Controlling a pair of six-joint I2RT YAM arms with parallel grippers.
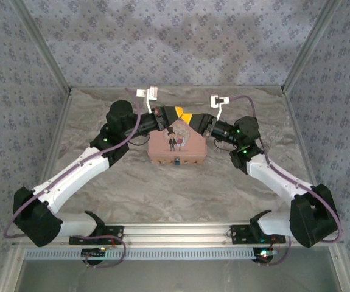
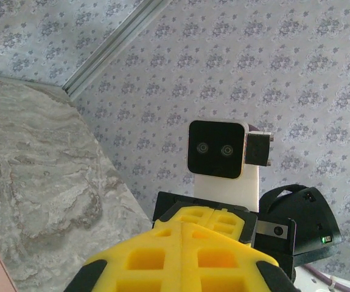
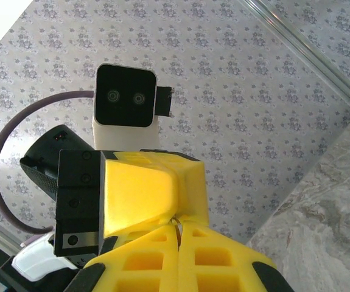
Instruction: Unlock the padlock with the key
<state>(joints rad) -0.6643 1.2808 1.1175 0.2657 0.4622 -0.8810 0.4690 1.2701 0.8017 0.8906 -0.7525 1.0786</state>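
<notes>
The padlock [image 1: 178,161] sits at the near face of the pink tin [image 1: 178,143], well apart from all the fingers. Beyond, over the tin's far edge, the left gripper [image 2: 184,243] and right gripper [image 3: 179,252] meet tip to tip, each with its fingers pressed together. Whether a key is pinched there cannot be told.
</notes>
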